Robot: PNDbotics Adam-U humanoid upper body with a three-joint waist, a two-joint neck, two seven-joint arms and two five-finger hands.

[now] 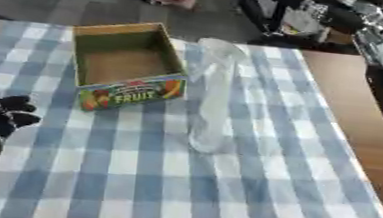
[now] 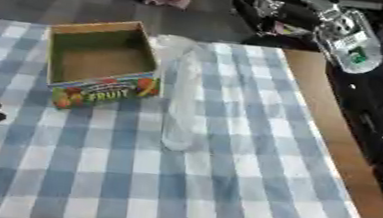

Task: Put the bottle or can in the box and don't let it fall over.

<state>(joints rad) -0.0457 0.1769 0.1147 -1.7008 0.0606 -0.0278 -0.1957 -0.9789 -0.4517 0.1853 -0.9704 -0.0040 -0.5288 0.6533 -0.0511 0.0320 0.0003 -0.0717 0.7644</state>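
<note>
A tall clear bottle point(image 1: 213, 100) stands upright on the blue and white checked cloth, just right of the box and apart from it. The open cardboard box point(image 1: 127, 65), with a "FRUIT" print on its front, sits at the back left and holds nothing. My left hand point(image 1: 3, 110) rests at the lower left edge with its black fingers relaxed and pointing right, well away from the bottle. My right arm point(image 2: 374, 96) runs down the right edge beside the table. Its hand is held high at the upper right.
The wooden table point(image 1: 365, 123) shows bare to the right of the cloth. Dark clutter and equipment stand on the floor beyond the far edge. Open cloth lies in front of the bottle and the box.
</note>
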